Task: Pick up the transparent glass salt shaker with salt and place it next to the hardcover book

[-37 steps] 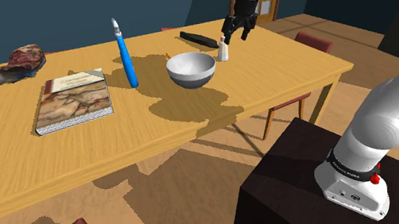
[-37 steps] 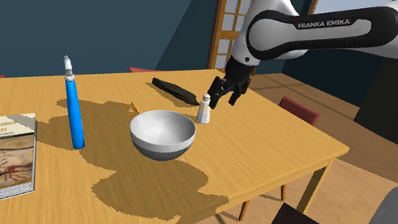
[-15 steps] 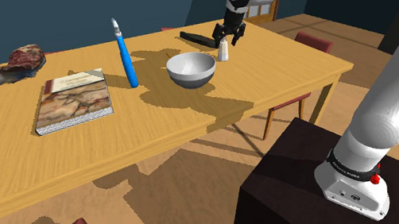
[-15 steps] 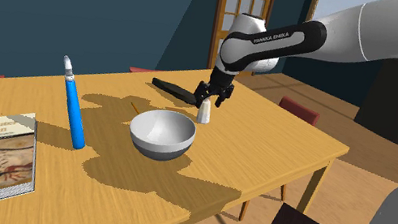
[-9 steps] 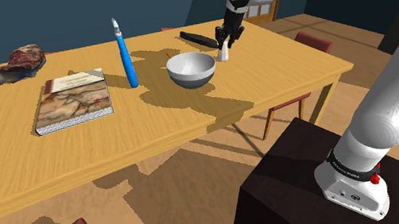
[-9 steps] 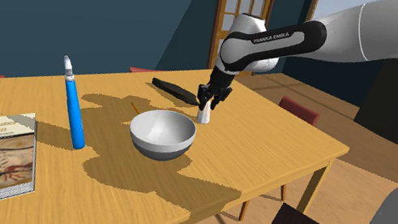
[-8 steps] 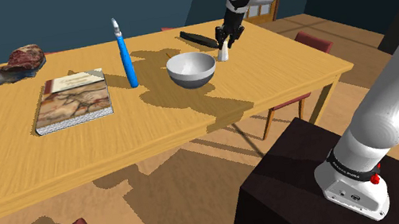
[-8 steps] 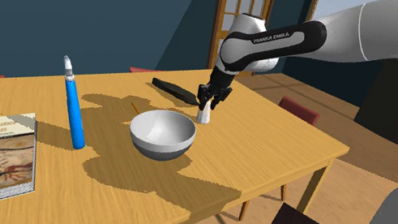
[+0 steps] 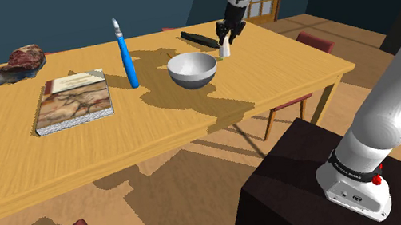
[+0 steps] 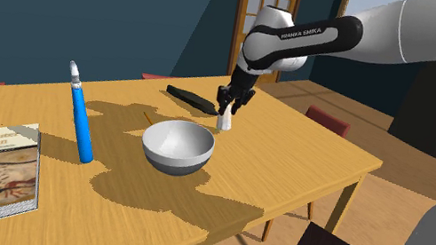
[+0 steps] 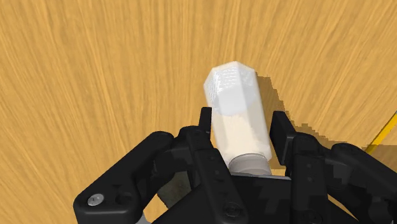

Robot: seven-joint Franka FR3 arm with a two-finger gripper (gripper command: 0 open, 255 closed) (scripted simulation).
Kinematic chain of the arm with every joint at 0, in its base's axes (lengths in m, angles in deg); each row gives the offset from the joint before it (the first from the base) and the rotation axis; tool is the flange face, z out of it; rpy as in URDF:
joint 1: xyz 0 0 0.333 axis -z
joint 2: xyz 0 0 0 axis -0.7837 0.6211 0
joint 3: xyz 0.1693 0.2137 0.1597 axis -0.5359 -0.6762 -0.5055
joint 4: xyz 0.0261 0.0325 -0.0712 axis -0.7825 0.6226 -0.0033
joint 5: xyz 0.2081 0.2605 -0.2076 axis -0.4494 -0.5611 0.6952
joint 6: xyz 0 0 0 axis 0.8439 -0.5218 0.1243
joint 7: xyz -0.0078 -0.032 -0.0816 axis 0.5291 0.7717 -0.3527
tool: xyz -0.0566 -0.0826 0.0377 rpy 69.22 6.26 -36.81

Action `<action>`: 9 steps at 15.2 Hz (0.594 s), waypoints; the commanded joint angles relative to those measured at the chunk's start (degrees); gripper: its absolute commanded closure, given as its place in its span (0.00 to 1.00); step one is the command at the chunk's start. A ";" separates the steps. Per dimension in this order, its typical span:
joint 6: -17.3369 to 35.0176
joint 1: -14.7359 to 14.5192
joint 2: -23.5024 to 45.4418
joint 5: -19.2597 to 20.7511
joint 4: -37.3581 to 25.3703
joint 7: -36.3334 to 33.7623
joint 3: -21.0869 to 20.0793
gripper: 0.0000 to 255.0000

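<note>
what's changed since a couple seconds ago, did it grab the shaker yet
Yes. The gripper came down over the salt shaker, closed on it, and has begun raising it; it seems just clear of the table. The bowl, book and blue tool stayed put.

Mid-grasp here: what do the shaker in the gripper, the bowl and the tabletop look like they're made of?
Salt shaker: translucent whitish body, probably glass or clear plastic, pale grains inside, grey metal-looking cap toward the gripper.
Bowl: plain white-grey, smooth, softly shaded; maybe ceramic, not certain.
Table: wood, matte, with streaked orange-brown grain.
</note>
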 commanded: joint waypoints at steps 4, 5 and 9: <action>-3.68 0.07 -0.72 0.33 -2.97 -0.37 0.07 1.00; -4.43 0.08 -0.82 0.39 -3.62 -0.46 0.07 1.00; -7.45 0.10 -1.08 0.59 -6.40 -0.80 0.09 1.00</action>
